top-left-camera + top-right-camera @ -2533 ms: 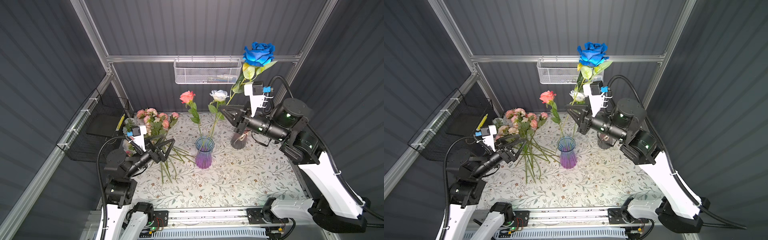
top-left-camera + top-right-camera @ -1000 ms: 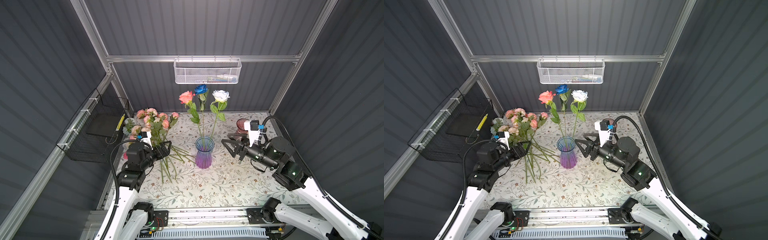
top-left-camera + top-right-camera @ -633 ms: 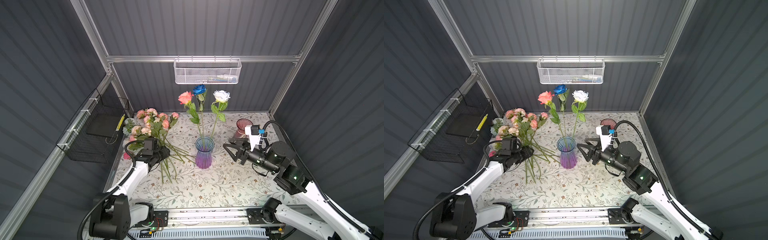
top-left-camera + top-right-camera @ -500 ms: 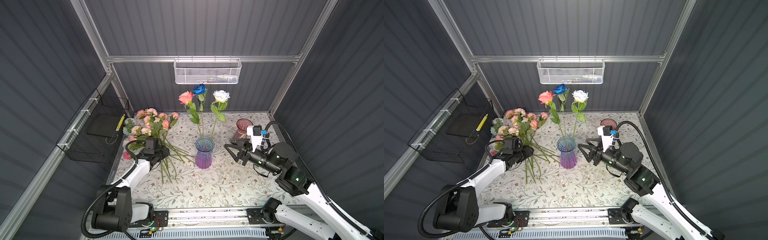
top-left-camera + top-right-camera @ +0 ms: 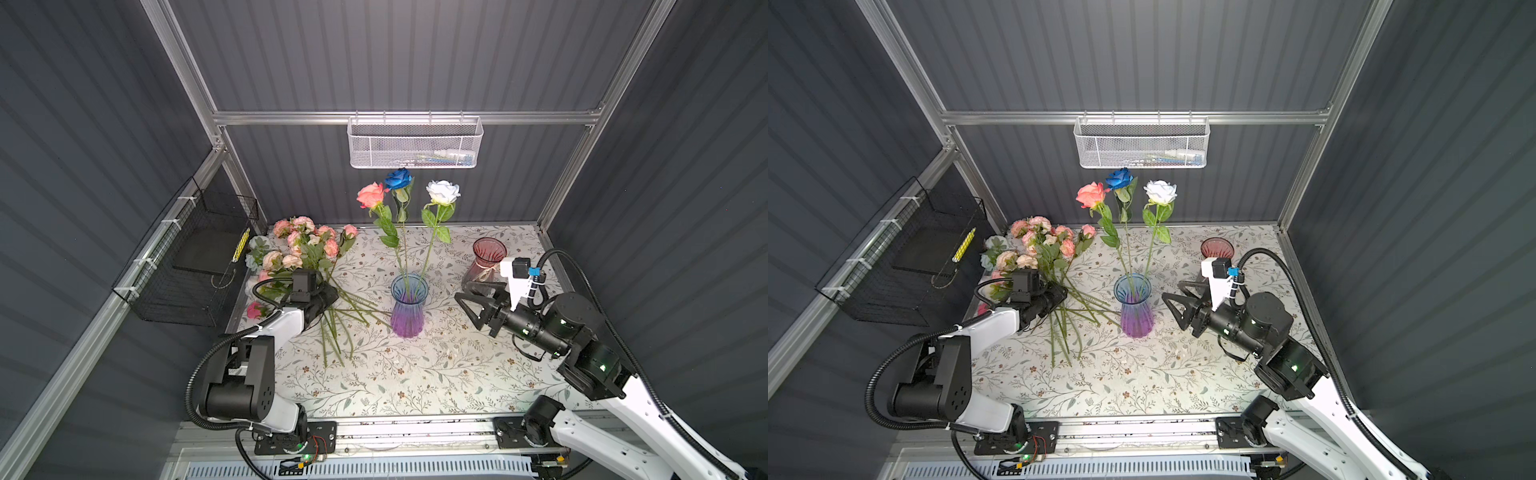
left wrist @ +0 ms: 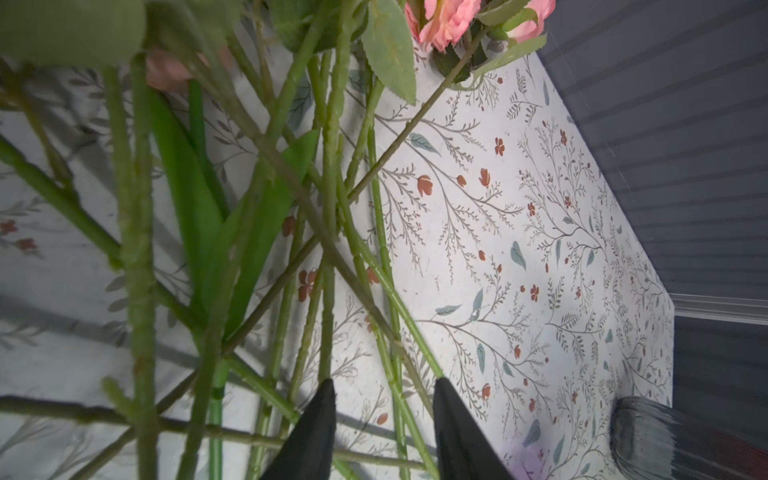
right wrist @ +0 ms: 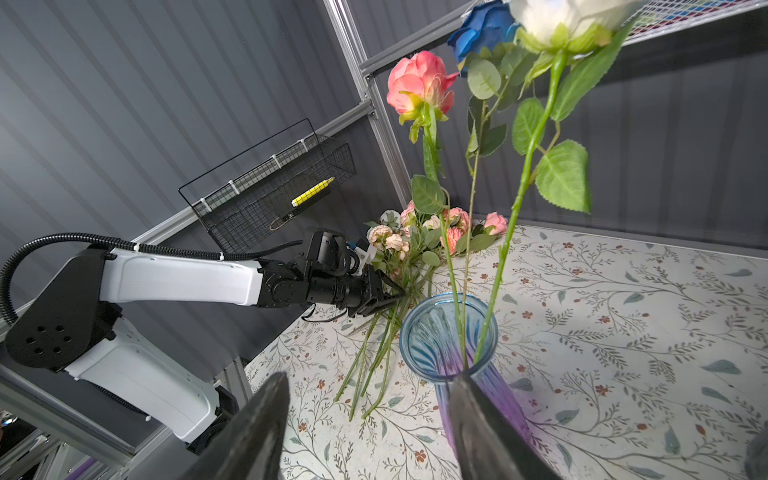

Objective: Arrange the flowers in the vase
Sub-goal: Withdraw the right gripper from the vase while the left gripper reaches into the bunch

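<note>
Your blue-to-purple vase (image 5: 408,307) stands near the middle of the bench (image 5: 415,374) and holds three upright stems: a coral rose (image 5: 370,194), a blue rose (image 5: 398,178) and a white rose (image 5: 443,191). The remaining flowers (image 5: 299,249) lie heaped at the bench's back left corner, with their stems fanned toward the vase. A dusky pink vase (image 5: 484,259) stands near the back right corner, just behind your right gripper (image 5: 465,309). That claw is spread wide, holds nothing, and points at the blue-to-purple vase. The white mesh basket (image 5: 415,145) on the back wall holds a few items too small to name. The black wire basket (image 5: 187,266) on the left wall holds a yellow stick (image 5: 241,245). In both top views your left gripper (image 5: 1054,297) buries its tips among the stems. Only the left wrist view shows its claw (image 6: 384,386) standing apart, with thin green stems lying in the gap, not pinched. The right wrist view looks into the vase's mouth, where the three stems enter.
</note>
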Tool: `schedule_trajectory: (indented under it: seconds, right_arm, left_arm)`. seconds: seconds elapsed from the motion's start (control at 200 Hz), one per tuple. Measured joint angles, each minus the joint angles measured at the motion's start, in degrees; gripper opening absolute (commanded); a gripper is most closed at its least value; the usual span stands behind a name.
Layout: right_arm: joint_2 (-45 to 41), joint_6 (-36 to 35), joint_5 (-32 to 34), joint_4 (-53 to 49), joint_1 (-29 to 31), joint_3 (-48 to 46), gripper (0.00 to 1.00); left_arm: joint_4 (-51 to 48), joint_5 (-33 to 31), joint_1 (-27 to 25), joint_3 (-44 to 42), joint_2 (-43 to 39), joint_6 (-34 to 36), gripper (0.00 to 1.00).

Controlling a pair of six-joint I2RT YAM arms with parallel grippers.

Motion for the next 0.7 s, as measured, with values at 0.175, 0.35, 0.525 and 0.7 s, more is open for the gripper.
schedule_trajectory:
  seconds: [0.175,0.35,0.525,0.7]
  right_arm:
    - [0.07,-0.55,0.57,-0.39,0.0,0.0,0.63]
    - [0.04,-0.79,0.85,-0.85,0.0,0.0,0.63]
    - [-0.22,-0.87,1.38,-1.18,0.0,0.0,0.63]
    - [-0.74,-1.29,1.66,-1.2,0.0,0.0,0.63]
  left_arm:
    - [2.6,0.87,-0.09,0.46,1.97,-2.56,0.4]
    - [3.52,0.57,-0.09,2.69,5.51,-3.98,0.39]
    - [3.19,-0.83,-0.09,4.83,8.98,-4.5,0.3]
    - [2.43,-2.54,-0.09,6.29,10.34,-4.72,0.02]
